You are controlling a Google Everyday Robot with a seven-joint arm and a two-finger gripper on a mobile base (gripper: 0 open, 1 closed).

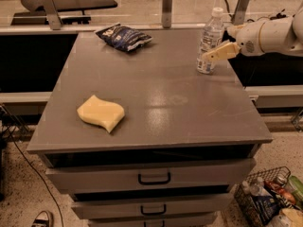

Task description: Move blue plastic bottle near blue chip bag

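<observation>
Blue plastic bottle (209, 38) stands upright near the far right corner of the grey surface (189, 112), well apart from the blue chip bag (124, 37). The end effector (216, 54) reaches against the bottle's lower half; whether it grips, I cannot tell.

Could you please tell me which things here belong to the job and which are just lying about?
Job:
blue plastic bottle, upright at the right rear of the table
blue chip bag, rear left
gripper, at the bottle's right side

Lying about:
yellow sponge, front left
wire basket of clutter on the floor
</observation>
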